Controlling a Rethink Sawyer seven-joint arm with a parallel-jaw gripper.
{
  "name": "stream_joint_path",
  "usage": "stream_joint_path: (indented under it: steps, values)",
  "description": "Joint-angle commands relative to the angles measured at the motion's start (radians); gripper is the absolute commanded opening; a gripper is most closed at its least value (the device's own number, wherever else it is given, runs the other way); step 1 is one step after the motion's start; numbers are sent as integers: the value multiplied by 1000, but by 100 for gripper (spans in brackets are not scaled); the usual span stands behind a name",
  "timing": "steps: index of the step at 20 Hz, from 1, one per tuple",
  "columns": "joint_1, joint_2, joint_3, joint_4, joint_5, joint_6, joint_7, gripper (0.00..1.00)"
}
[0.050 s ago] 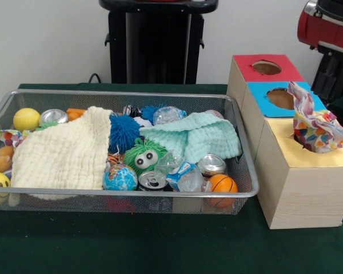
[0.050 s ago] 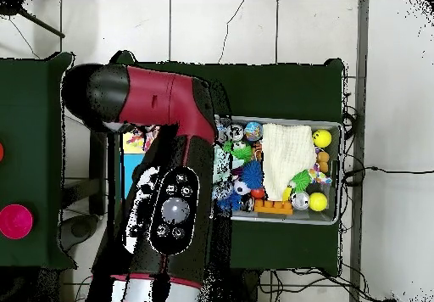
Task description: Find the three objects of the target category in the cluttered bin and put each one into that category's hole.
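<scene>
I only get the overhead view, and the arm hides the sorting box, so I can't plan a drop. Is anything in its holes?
Observer: Yes. A patterned cloth sticks out of the hole in the yellow top of the box.
Operator: And the other two holes?
Observer: The red hole and the blue hole have nothing sticking out.
Operator: What lies in the bin under the arm?
Observer: A mint cloth is draped over things in the bin, next to the white cloth.
</scene>
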Motion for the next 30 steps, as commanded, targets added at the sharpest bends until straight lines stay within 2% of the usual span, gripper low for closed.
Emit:
stream_joint_path:
  steps: [1,6,13,15,18,30]
  values:
    - [10,13,65,110,-5,-8,160,0]
    - [33,19,78,166,4,-95,174,0]
    - [60,19,64,193,-14,-131,162,0]
    - [50,27,76,201,-11,-149,140,0]
    - [24,37,109,243,-3,-236,99,0]
    - [27,124,123,246,-30,-363,89,0]
